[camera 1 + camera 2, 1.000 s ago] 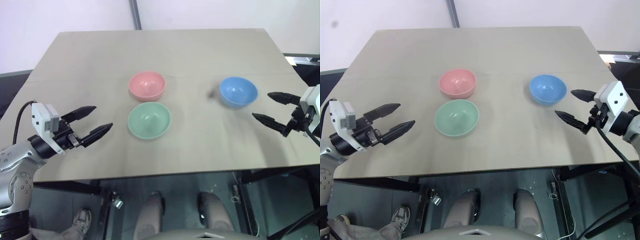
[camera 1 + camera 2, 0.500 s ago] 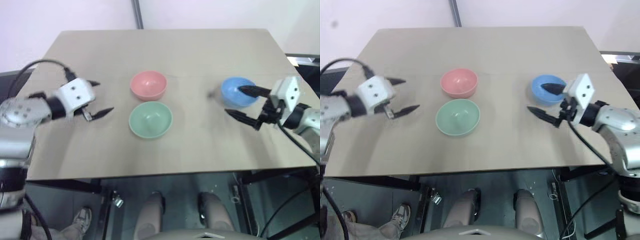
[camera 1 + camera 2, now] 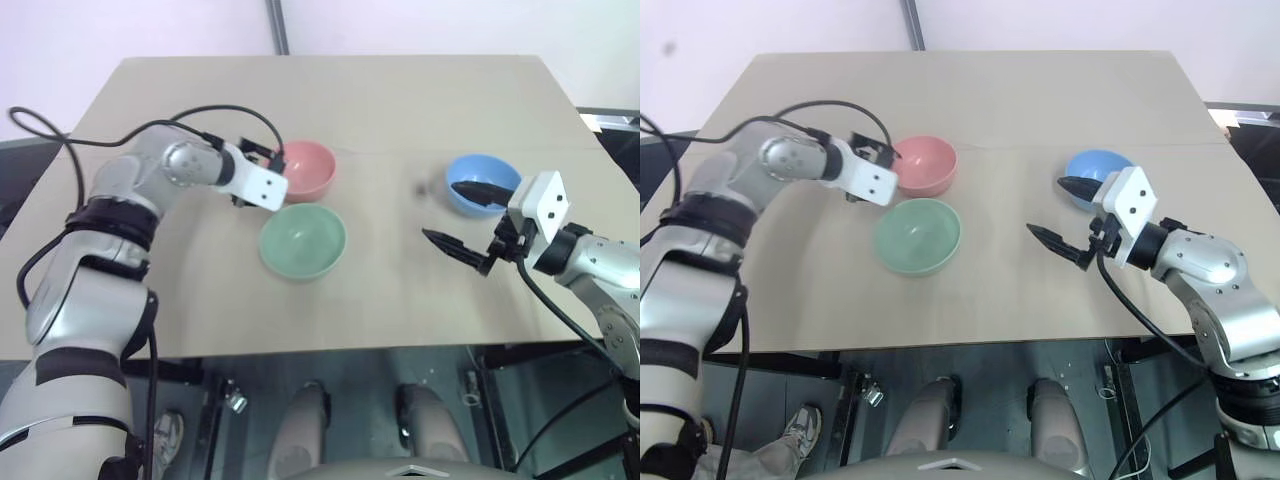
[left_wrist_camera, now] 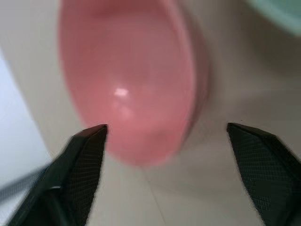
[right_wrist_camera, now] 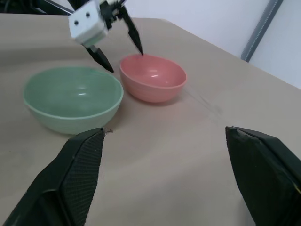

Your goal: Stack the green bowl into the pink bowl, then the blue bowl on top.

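On the tan table (image 3: 400,110), the pink bowl (image 3: 303,168) sits mid-table with the green bowl (image 3: 303,240) just beside it on the near side, and the blue bowl (image 3: 482,183) rests well apart toward the right edge. The left gripper (image 5: 118,40) hovers at the pink bowl's rim, fingers spread. The right gripper (image 3: 464,216) hangs beside the blue bowl, fingers wide open and holding nothing.

Left gripper (image 5: 115,33) angled down, right gripper (image 3: 1068,214) level, fingers spread

Glossy smooth pink bowl (image 4: 127,84); matt pale table (image 3: 400,100).
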